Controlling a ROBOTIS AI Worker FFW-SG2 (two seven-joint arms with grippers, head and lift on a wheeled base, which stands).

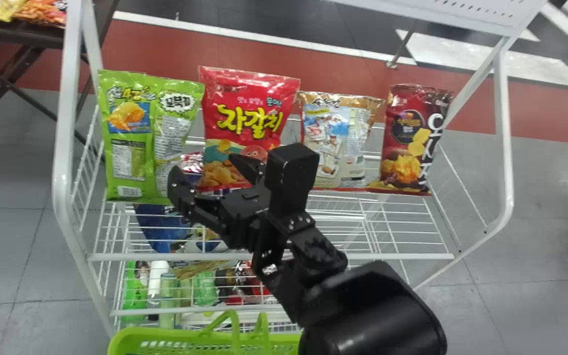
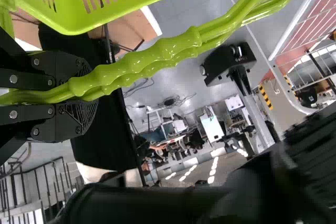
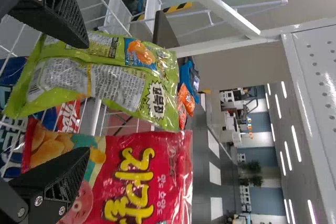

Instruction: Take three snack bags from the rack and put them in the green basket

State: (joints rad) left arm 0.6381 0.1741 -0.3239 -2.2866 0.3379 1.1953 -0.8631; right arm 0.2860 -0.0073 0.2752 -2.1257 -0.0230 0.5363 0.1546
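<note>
Our right gripper [image 1: 203, 165] holds its fingers spread in front of the green snack bag [image 1: 128, 123] and the red snack bag [image 1: 249, 108]; we cannot tell whether it touches either. We have the left gripper [image 2: 86, 95] closed on the handles [image 2: 168, 48] of the green basket [image 1: 165, 337], which sits low in front of the rack.

Before us, the white wire rack [image 1: 503, 138] carries an upright row: green bag at left, red beside it, then the beige bag [image 1: 336, 143] and the dark red bag [image 1: 412, 143]. Below them we see a blue packet [image 1: 156, 227], and lower down bottles [image 1: 158, 281].

Around the rack, we look down on a grey floor [image 1: 13, 246] crossed by a red band [image 1: 165, 52] with white lines. Beyond the rack's left side, a dark table [image 1: 17, 37] holds more snack packets [image 1: 42, 12]. Through the left wrist view we find a stair railing [image 2: 37, 182] and a cluttered work area; the right wrist view gives us long ceiling lights [image 3: 296, 142] and potted plants [image 3: 252, 174].
</note>
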